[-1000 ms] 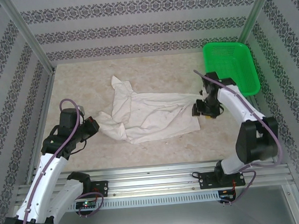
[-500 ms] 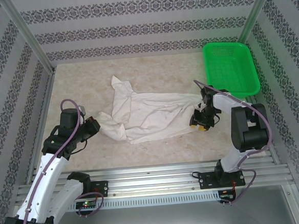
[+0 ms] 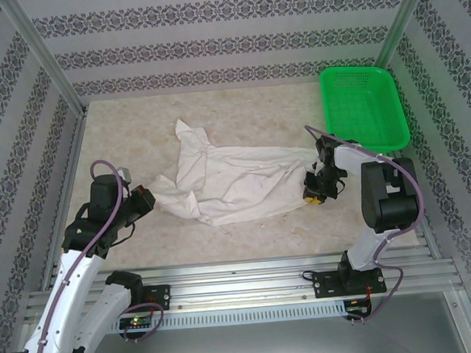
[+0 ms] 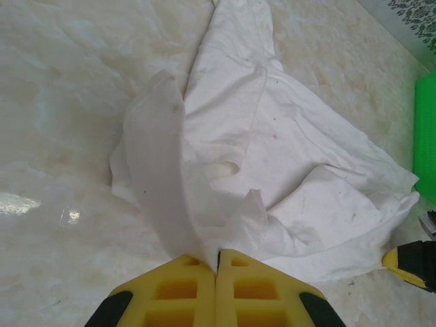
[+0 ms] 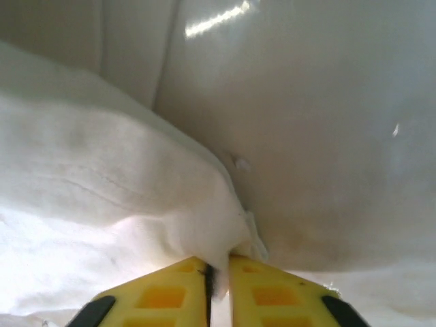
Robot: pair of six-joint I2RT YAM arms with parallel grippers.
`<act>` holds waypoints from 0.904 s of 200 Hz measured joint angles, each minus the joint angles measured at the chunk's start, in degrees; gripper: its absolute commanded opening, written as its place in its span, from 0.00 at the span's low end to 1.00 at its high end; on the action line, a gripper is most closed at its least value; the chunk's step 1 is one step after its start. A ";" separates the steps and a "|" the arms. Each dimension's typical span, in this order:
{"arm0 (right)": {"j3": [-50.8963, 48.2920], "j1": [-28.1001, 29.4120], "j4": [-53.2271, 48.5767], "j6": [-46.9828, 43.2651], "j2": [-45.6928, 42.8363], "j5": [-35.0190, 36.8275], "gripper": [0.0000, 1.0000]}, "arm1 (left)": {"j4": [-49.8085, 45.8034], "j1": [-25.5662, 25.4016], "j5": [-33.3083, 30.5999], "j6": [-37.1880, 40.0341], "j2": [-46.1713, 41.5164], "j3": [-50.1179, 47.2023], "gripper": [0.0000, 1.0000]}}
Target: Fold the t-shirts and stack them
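1. At the far right corner of the desk (image 3: 256,236) stands a green mesh basket (image 3: 355,70). The right arm's elbow rises just in front of its near end.
2. The t-shirt (image 3: 236,180) is not in that basket. It lies rumpled across the middle of the marbled desk, one narrow part trailing toward the back wall.
3. The left claw (image 3: 144,201) sits at the shirt's left edge. From its wrist camera, the yellow pads (image 4: 177,289) are pressed together with a pulled-up ridge of cloth pinched between them.
4. The right claw (image 3: 311,189) is down at the shirt's right edge. Its pads (image 5: 163,293) are nearly touching, with a fold of white cloth caught in the slit.
5. Patterned walls and metal posts close in the desk on three sides.
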 measured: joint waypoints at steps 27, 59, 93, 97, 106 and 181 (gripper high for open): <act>1.46 0.00 -0.48 0.00 -0.96 0.68 0.02 | -0.68 0.00 -0.24 0.00 0.35 0.00 0.00; 1.75 0.00 -2.62 -0.22 -3.32 0.42 0.09 | -0.72 0.00 -0.44 0.02 0.11 0.00 0.00; 1.86 -0.42 -4.02 -0.44 -3.80 -0.11 0.09 | -0.74 0.00 -0.44 0.28 0.57 0.00 0.00; 1.97 -0.70 -4.20 -0.44 -3.80 -0.15 0.09 | -0.74 0.00 -0.44 0.35 0.74 0.04 0.00; 2.71 -1.20 -4.85 -0.52 -3.50 -0.28 0.10 | -0.76 0.00 -0.44 0.48 1.20 0.22 0.00; 12.24 -2.91 -6.14 -4.11 5.22 -0.04 0.34 | -0.72 0.00 -0.39 1.73 2.93 1.40 0.00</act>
